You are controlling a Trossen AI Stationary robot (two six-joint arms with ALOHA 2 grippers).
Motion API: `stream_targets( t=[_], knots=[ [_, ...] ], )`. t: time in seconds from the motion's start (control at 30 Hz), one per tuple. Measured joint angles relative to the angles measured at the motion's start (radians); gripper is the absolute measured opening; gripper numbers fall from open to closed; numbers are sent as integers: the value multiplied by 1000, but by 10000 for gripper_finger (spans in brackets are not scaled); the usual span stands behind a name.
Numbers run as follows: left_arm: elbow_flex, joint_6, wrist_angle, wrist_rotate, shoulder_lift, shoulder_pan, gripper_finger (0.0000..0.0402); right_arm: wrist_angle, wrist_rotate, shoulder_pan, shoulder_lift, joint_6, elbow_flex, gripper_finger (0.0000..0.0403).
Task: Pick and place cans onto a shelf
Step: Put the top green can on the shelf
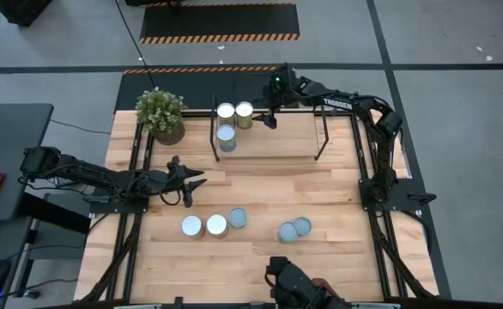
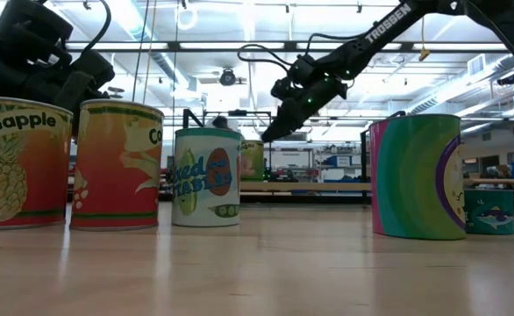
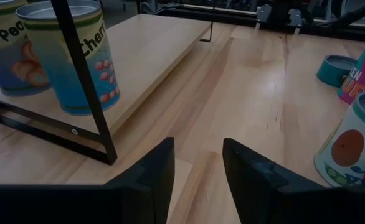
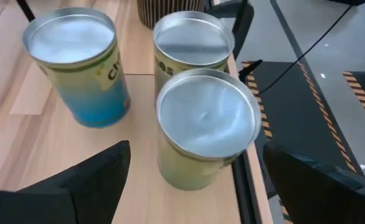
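Observation:
The shelf (image 1: 277,142) stands at the table's far side. Three cans rest upright on the left end of its board: a yellow-green one (image 4: 204,127), a second silver-topped one (image 4: 192,43) and a blue-labelled one (image 4: 76,62). My right gripper (image 1: 269,118) hovers open just to the right of the yellow-green can, one finger on either side, touching nothing. Several more cans (image 1: 216,225) (image 1: 294,229) stand upright on the table near its front edge. My left gripper (image 1: 191,182) waits partly open at the table's left, nothing between its fingers (image 3: 164,174).
A potted green plant (image 1: 160,113) stands at the far left corner, beside the shelf's left end frame (image 3: 83,81). The shelf's board is bare to the right of the three cans (image 1: 294,129). Bare tabletop (image 1: 303,184) lies between the shelf and the front cans.

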Motion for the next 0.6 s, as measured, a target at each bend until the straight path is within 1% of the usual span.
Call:
stream_targets(
  t=[0.23,0.33,0.37,0.47,0.6],
  knots=[
    [0,14,0,0,0,0,142,-32,5,1,0,10,-3,373],
    [0,19,0,0,0,0,142,12,57,4,0,10,-20,373],
    [0,18,0,0,0,0,142,23,53,1,0,10,-25,373],
    [0,16,0,0,0,0,142,44,-30,-22,0,32,-40,373],
    [0,17,2,-1,0,0,142,46,-51,-38,0,45,-55,373]
  ],
)
